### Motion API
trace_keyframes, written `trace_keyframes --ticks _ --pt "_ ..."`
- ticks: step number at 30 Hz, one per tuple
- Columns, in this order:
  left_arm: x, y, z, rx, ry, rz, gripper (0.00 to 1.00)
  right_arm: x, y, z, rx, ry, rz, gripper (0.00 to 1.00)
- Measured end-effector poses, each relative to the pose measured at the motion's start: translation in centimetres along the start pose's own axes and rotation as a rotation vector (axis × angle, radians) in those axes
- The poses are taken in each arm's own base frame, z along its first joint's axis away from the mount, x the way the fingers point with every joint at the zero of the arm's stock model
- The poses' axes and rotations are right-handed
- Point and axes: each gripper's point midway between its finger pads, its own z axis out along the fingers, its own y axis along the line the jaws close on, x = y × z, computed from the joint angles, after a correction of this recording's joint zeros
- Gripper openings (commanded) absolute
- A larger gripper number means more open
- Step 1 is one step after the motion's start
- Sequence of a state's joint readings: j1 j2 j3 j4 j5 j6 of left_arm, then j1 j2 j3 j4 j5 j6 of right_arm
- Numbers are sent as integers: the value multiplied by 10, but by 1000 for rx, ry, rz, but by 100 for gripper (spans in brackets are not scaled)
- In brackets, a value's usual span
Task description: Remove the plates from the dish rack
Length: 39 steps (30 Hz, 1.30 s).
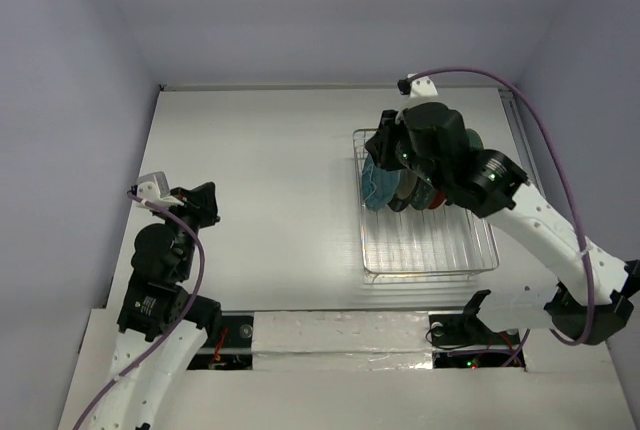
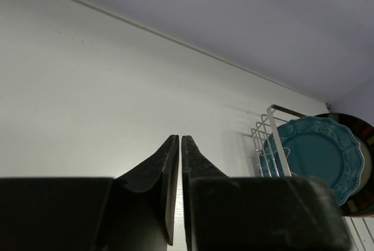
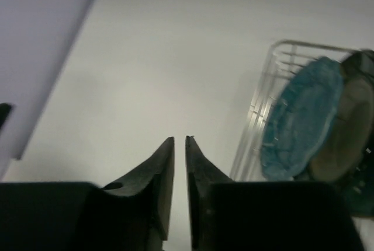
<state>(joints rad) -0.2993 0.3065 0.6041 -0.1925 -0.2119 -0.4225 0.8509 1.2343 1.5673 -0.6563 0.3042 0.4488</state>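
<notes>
The plates (image 1: 383, 190) stand on edge in a tight row at the far end of the dish rack (image 1: 428, 271), and none is out on the tabletop (image 1: 260, 170) yet. The right gripper (image 3: 179, 140) hangs over the rack's far left corner, its fingers (image 3: 165, 172) drawn almost together around nothing. The teal plate (image 3: 301, 119) is the outermost of the row, with the dark-rimmed cream plate (image 3: 342, 128) right behind it. To my eye the job is only starting. I'd want those fingers spread first, then lowered to straddle the teal plate's top rim alone, then lifted straight up so it clears the wires without dragging its neighbour. The left gripper (image 2: 179, 138), likewise nearly shut and empty, sits well to the left of the rack.
</notes>
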Motion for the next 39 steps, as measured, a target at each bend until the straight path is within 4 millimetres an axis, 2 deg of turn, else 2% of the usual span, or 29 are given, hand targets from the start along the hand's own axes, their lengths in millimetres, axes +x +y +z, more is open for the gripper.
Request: trace_keyframes --ticks 1,2,3,4,6,11,16,23,32,39 --pt "0 0 0 0 0 -2 12 8 -10 6 57 20 -16 32" --pt "0 0 0 0 0 -2 16 15 -22 11 119 40 -37 43" --pt "0 0 0 0 1 -3 20 19 -29 14 158 49 -48 47" --pt "0 0 0 0 0 -6 29 23 -37 16 201 60 -65 51" --pt "0 0 0 0 0 -6 36 28 -51 17 277 72 -89 56" --pt "0 -1 0 1 -1 -10 46 36 -75 18 400 91 -130 56" --pt "-2 -1 -2 6 -10 -14 54 43 -98 30 484 120 -137 56" --pt "-3 -1 -2 7 -12 -14 57 66 -149 48 593 196 -126 55" --pt "-4 -2 -3 9 -15 -15 57 83 -154 74 565 222 -121 51" --pt "-4 -2 -4 10 -19 -16 57 108 -174 88 629 271 -148 52"
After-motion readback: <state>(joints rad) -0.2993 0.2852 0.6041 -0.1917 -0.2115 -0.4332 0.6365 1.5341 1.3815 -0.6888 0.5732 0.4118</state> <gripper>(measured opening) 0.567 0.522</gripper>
